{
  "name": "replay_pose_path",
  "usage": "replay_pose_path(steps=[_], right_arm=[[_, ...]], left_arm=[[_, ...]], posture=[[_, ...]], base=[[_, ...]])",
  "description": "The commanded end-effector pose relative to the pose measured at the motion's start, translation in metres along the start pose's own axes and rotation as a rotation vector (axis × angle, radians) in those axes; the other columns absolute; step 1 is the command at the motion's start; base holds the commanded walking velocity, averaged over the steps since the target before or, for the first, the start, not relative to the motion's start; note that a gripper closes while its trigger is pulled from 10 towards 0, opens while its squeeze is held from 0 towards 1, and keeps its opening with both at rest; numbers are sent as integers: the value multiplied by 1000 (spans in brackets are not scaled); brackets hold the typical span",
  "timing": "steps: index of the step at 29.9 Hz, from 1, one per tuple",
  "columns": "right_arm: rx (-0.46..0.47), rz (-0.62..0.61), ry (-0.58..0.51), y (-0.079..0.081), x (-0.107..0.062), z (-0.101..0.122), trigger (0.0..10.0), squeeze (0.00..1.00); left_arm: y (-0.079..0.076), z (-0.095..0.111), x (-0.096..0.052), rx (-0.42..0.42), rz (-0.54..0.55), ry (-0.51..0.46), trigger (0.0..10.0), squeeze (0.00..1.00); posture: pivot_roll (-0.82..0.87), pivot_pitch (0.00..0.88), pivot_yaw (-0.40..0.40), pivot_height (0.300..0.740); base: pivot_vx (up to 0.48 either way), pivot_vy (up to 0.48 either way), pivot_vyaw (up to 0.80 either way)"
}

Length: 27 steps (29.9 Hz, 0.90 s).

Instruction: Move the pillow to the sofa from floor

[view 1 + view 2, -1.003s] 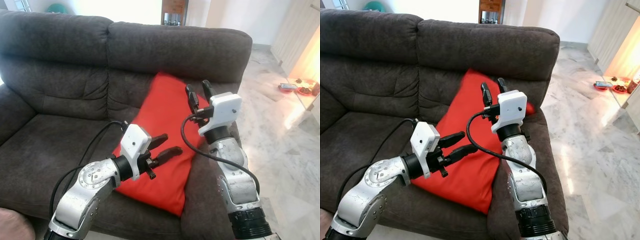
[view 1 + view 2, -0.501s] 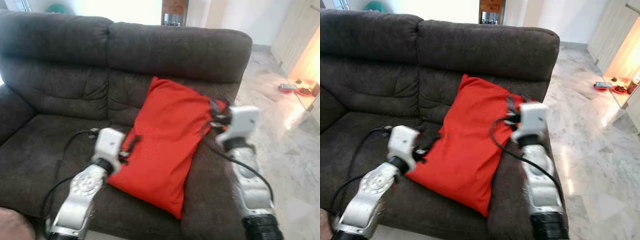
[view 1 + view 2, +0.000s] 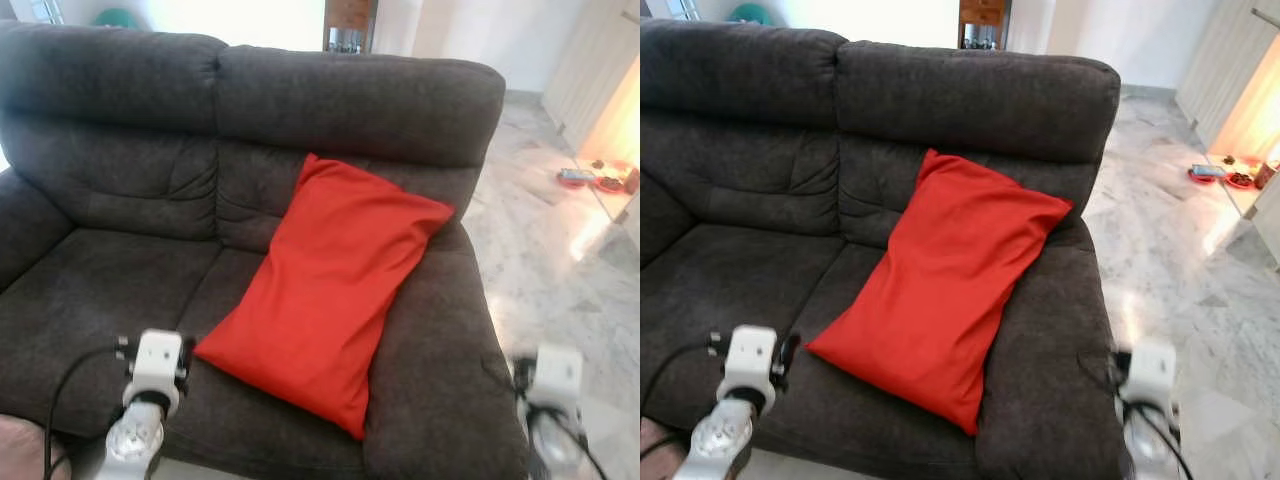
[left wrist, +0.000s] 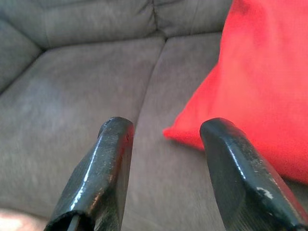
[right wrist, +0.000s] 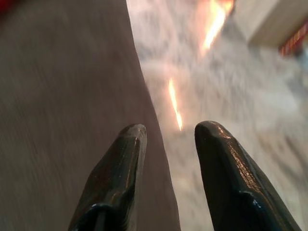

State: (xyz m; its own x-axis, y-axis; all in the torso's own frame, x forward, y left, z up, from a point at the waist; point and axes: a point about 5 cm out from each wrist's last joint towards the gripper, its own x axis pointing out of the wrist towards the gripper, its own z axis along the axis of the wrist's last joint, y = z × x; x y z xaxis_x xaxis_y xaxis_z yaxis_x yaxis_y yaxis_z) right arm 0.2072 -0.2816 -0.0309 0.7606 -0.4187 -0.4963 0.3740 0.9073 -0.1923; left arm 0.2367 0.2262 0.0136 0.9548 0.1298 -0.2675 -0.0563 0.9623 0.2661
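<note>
Both arms are sitting low at the bottom edge of the head views, cut off so that little more than each white wrist block is showing, and both are slightly blurred. The right wrist view is smeared by motion, so the floor [image 5: 231, 72] there is reading as pale marble with orange glare and nothing finer. Small items on the floor far to the right are too small to make out.

The left gripper [image 4: 166, 130] is hanging over the front of the sofa [image 3: 130, 270] seat, its two black fingers [image 4: 103, 163] standing apart with nothing between them, pointing toward the seat cushions and the near corner of the pillow [image 3: 330, 275]. The right gripper [image 5: 166, 132] is hanging off the sofa's right side, aimed along the edge where the dark upholstery meets the floor; its fingers are likewise parted and holding nothing.

The red pillow is lying on the sofa's right seat, its upper end leaning against the backrest and its lower end reaching toward the front edge, clear of both grippers.
</note>
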Motion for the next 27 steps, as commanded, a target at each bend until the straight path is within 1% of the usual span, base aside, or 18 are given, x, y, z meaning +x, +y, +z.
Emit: replay_pose_path(steps=[1,3,4,5,7,8,10,13,16,17,19,20,21,24,27], right_arm=[[-26,4,79,-3,-5,-18,10000,0],[-44,55,193,3,-16,-46,10000,0],[-68,96,277,9,-27,-67,10000,0],[-77,105,301,11,-31,-73,10000,0],[-84,103,354,14,-41,-88,10000,0],[-84,103,354,14,-41,-88,10000,0],[-29,80,368,15,-44,-92,10000,0],[-17,85,368,17,-46,-94,10000,0],[-19,89,373,18,-47,-95,10000,0],[-19,89,373,18,-47,-95,10000,0],[-35,94,378,17,-47,-96,10000,0],[-35,94,378,17,-47,-96,10000,0],[-34,89,382,15,-46,-95,10000,0],[-27,89,386,14,-45,-94,10000,0],[-22,97,385,16,-44,-93,10000,0]], left_arm=[[0,-3,1,-27,12,-8,10000,0],[5,-8,1,-35,39,4,10000,0],[10,-14,1,-47,47,32,10000,0],[11,-17,2,-56,44,45,10000,0],[8,-31,-1,-33,13,114,10000,0],[8,-31,-1,-33,13,114,10000,0],[5,-44,-6,-40,-7,172,10000,0],[7,-57,-10,-52,7,241,10000,0],[6,-63,-11,-55,0,284,10000,0],[6,-63,-11,-55,0,284,10000,0],[2,-72,-14,-63,-32,349,10000,0],[2,-72,-14,-63,-32,349,10000,0],[-1,-81,-19,-68,-54,408,10000,0],[-2,-89,-25,-61,-57,462,10000,0],[-1,-93,-28,-67,-52,484,10000,0]], posture=[[124,0,-56,740],[130,0,-53,740],[139,0,-53,740],[141,0,-53,740],[145,0,-46,740],[145,0,-46,740],[133,0,-40,740],[115,0,-33,740],[121,0,-35,740],[121,0,-35,740],[126,0,-34,740],[126,0,-34,740],[119,0,-32,740],[111,0,-28,740],[111,0,-27,740]], base=[[0,0,0],[0,0,0],[0,0,0],[0,0,0],[0,0,0],[0,0,0],[0,0,0],[0,0,0],[0,0,0],[0,0,0],[0,0,0],[0,0,0],[0,0,0],[0,0,0],[0,0,0]])
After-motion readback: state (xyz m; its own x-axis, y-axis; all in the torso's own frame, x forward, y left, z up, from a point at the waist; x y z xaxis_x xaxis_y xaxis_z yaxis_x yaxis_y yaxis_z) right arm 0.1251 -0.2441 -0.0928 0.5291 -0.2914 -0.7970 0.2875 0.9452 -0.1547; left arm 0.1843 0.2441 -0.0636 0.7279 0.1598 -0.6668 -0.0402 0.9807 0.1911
